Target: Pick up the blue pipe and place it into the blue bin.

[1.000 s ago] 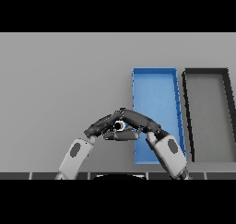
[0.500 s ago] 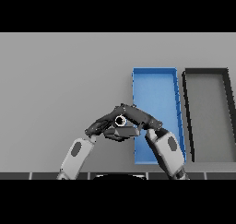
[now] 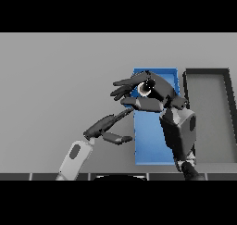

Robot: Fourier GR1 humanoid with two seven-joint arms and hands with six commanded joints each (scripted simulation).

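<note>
Head view shows the right hand [image 3: 155, 90] raised over the far-left part of the blue bin [image 3: 172, 73], its forearm rising steeply from the lower edge and the wrist bent so the palm faces left. Its fingers reach leftward past the bin's left wall while the thumb curls beneath — together they grasp the blue pipe [image 3: 147, 87], of which only a round, pale-rimmed open end shows between them. The pipe sits above the bin's upper-left area, off the grey table [image 3: 55, 80]. The left hand [image 3: 105, 127] lies lower and to the left over the table, fingers straight and released, pointing up-right toward the bin's left wall, thumb spread apart. A dark bin [image 3: 208, 72] stands just beside the blue one — on its right.
</note>
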